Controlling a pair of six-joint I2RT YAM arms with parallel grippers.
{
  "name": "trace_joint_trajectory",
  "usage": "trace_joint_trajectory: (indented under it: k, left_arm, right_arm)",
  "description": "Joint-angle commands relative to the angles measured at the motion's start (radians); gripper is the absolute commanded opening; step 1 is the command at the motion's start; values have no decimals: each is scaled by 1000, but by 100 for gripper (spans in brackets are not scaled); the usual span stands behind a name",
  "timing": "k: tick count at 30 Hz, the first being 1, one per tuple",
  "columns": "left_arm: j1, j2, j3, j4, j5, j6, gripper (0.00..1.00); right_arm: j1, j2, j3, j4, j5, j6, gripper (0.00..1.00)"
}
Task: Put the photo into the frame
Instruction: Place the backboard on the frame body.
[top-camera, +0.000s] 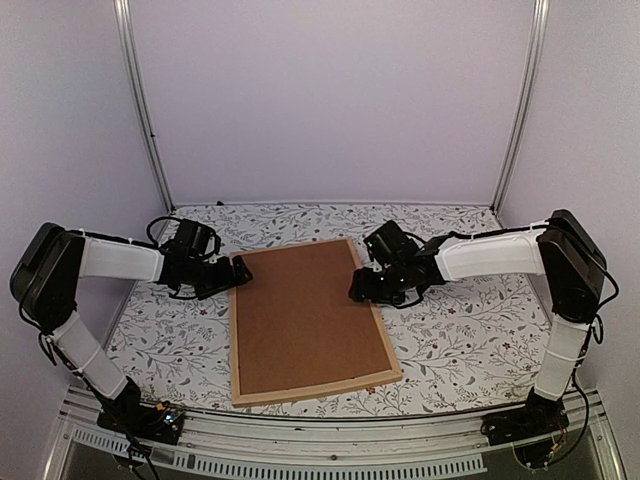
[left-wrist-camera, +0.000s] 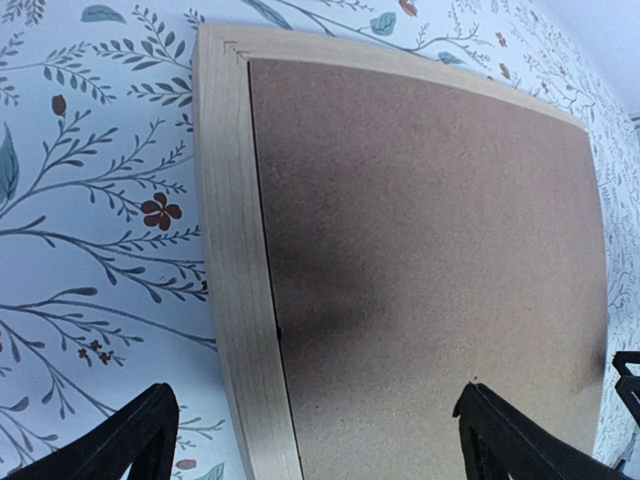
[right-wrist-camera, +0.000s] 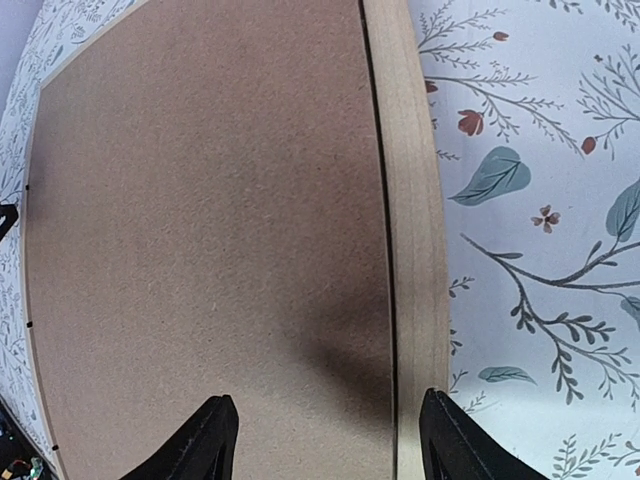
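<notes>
The light wood frame (top-camera: 236, 340) lies flat in the middle of the table with the plain brown backing board (top-camera: 305, 315) filling it. The photo is hidden; no print shows in any view. My left gripper (top-camera: 238, 270) is open over the frame's left rail near the far corner. In the left wrist view, the gripper (left-wrist-camera: 318, 400) straddles the rail (left-wrist-camera: 230, 220) and board (left-wrist-camera: 430, 250). My right gripper (top-camera: 358, 288) is open over the right rail. In the right wrist view, the gripper (right-wrist-camera: 328, 410) spans the board (right-wrist-camera: 200, 200) and rail (right-wrist-camera: 408, 200). Neither holds anything.
The floral tablecloth (top-camera: 460, 330) covers the table around the frame. White walls and metal posts (top-camera: 145, 120) enclose the back and sides. The frame's near edge lies close to the table's front rail (top-camera: 330, 420).
</notes>
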Motion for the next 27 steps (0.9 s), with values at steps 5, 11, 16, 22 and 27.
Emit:
trace_joint_trajectory:
  k: [5,11,16,22,27]
  left_arm:
    - [12,4,1,-3,-16,28,100]
    - [18,-2,-3,-7,-15,32,100]
    - [21,-1,-4,-8,-15,34,100]
    - [22,3,-4,-6,-10,32,100]
    - [22,8,-7,-3,-6,32,100]
  right_arm:
    - [-4,-34,2,-40,79,-37,64]
    - [-48,-50,-43,-7,20,-48,62]
    - [-80,-62,-72,26,-25,-65,60]
    - [-100,-69,-104,38,-72,-69,57]
    - [-104,-92,-133,38,-73,-80,55]
